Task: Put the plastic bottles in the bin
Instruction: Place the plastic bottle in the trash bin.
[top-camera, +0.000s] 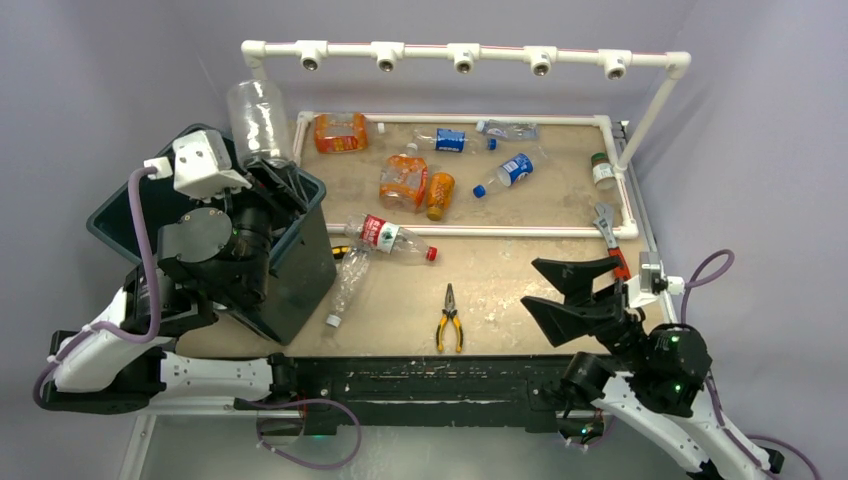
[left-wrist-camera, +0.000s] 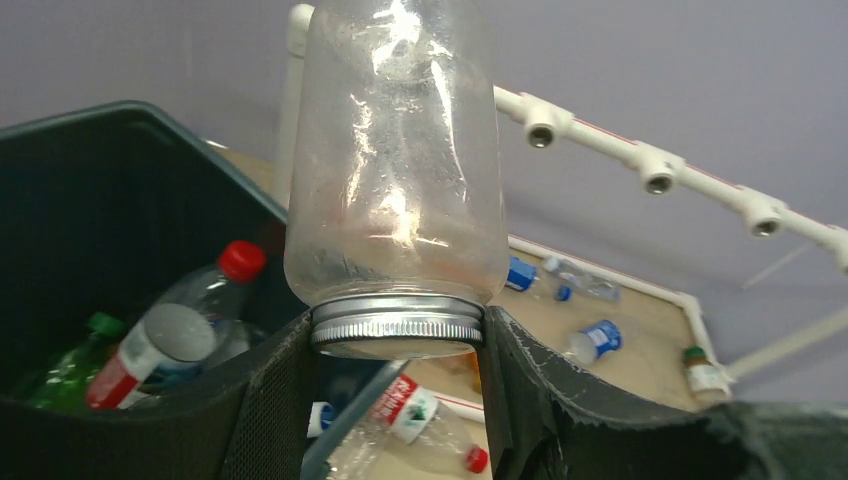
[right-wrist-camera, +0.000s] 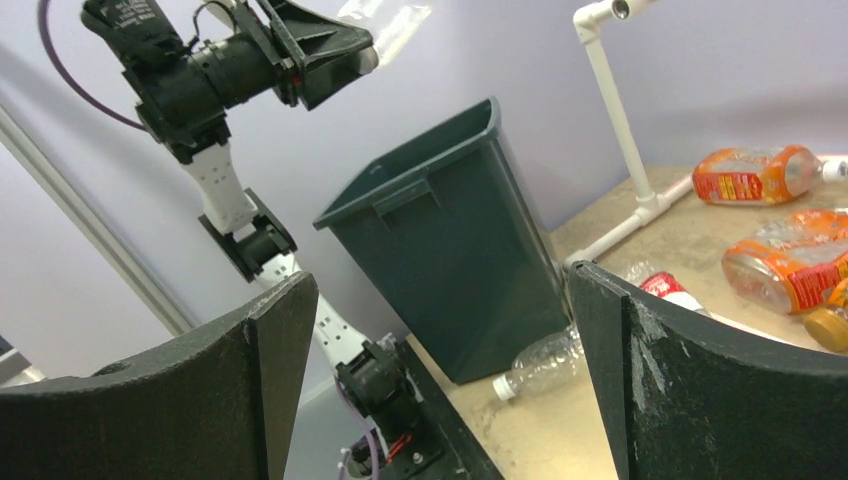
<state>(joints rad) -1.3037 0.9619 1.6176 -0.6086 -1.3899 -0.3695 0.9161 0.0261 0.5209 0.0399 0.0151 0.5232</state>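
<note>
Over the bin's (top-camera: 300, 285) far rim, a clear bottle (top-camera: 258, 118) is clamped by its silver cap between the left fingers (left-wrist-camera: 280, 400), not yet dropped. At least three bottles (left-wrist-camera: 215, 290) are seen inside, perhaps more, the depths being dark. About nine more are left on the surface (top-camera: 500, 285), two just beside the bin. The right fingers (top-camera: 560, 272) are spread wide and empty near its right edge. Sandy and scuffed, the surface is fenced by white pipe (top-camera: 470, 232). Pliers (top-camera: 450, 320) and a wrench (top-camera: 608, 235) are laid on it, and it is enclosed by lilac walls (top-camera: 760, 150).
</note>
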